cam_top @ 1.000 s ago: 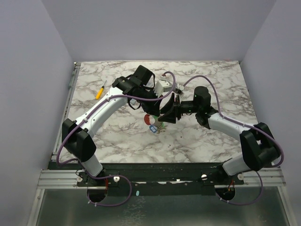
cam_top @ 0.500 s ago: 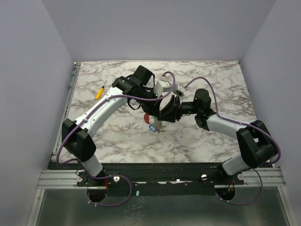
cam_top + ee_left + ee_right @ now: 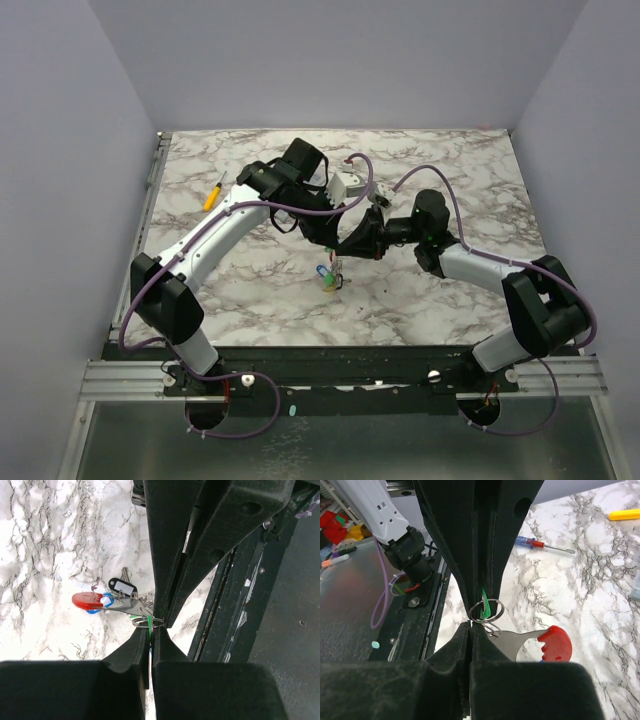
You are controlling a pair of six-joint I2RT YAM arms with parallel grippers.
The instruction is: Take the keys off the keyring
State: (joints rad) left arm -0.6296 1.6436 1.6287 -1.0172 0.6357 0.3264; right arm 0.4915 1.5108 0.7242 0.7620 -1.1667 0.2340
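My two grippers meet tip to tip above the middle of the marble table. The left gripper (image 3: pixel 150 630) is shut on the green tag (image 3: pixel 148 621) of one of the keys, right at the silvery keyring (image 3: pixel 137 622). The right gripper (image 3: pixel 471 625) is shut, its tips pinching the keyring's (image 3: pixel 492 611) edge. The red fob (image 3: pixel 554 644) hangs from the ring on a flat metal plate. Below hang a black-tagged key (image 3: pixel 123 587) and a blue tag (image 3: pixel 95 611). From above, the left gripper (image 3: pixel 340 238) and right gripper (image 3: pixel 352 246) hide the ring, and the keys (image 3: pixel 326 274) dangle below them.
A yellow-handled screwdriver (image 3: pixel 213 193) lies at the back left. A red-and-blue screwdriver (image 3: pixel 540 543) lies on the marble nearby. A clear plastic box (image 3: pixel 348 183) stands behind the grippers. The table's dark front rail (image 3: pixel 235 605) runs along the near edge.
The right gripper has moved in against the left gripper's tips and closed from open to shut. The red fob no longer shows from above; the left gripper has stayed shut.
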